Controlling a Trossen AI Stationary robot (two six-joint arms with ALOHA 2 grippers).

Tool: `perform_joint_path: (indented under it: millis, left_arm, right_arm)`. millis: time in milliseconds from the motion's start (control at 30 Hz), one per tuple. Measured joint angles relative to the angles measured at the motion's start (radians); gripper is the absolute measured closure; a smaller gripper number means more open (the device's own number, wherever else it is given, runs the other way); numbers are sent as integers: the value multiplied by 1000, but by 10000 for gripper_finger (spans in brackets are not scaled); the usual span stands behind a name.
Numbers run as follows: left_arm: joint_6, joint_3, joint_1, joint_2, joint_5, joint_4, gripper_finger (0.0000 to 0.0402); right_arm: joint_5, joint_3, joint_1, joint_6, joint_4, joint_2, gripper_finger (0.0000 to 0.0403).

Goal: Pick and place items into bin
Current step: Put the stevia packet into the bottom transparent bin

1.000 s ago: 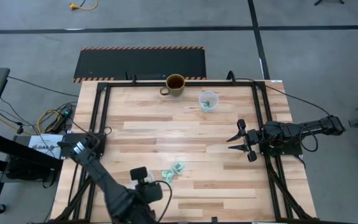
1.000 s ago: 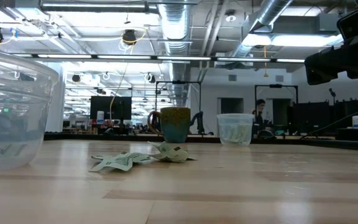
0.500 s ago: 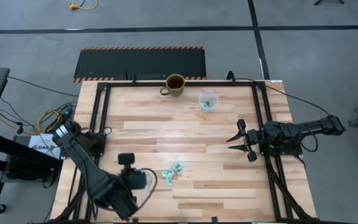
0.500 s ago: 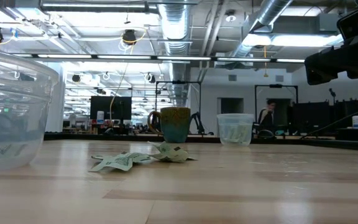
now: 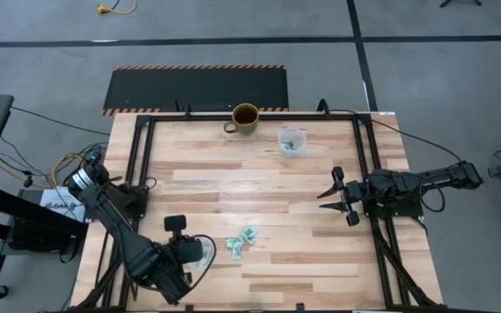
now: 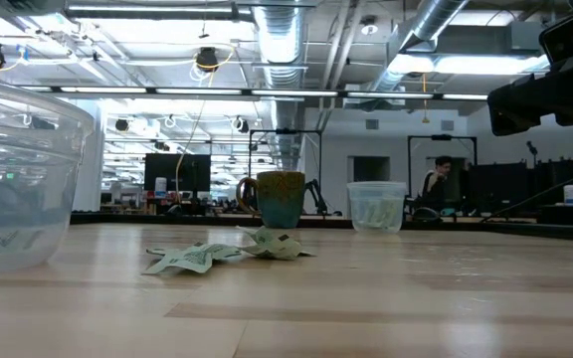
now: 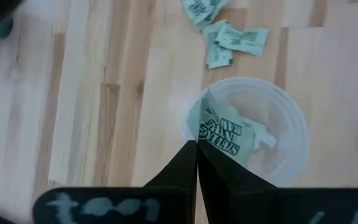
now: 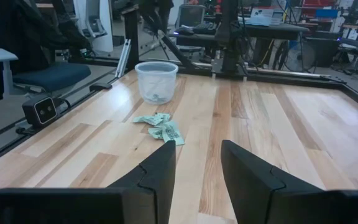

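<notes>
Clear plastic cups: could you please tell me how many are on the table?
2. The far cup stands beside the brown mug; the near cup sits at the near left, under the left hand, with mint-green packets inside. None seems hidden.

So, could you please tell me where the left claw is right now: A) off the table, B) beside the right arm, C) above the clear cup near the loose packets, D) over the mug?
C: the left claw, shut, hangs above the clear cup, which holds a packet.
</notes>
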Motion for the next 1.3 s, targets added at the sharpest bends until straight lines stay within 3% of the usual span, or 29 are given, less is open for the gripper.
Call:
perform_joint_path:
  millis: [233,433,700,1100,1200,1300]
  left_arm:
    - [6,-34,9,0,14,7,401]
    - [169,-46,10,1,92,46,401]
    - [289,-46,22,1,76,112,400]
    - [315,-46,24,1,79,135,335]
    - [281,-45,24,1,51,135,330]
    - [248,-22,29,1,-46,132,329]
  right_arm:
    - [0,0,0,0,0,0,280]
    - [0,0,0,0,0,0,280]
    - [0,0,0,0,0,0,280]
    - [0,0,0,0,0,0,280]
    - [0,0,0,0,0,0,280]
    - [0,0,0,0,0,0,280]
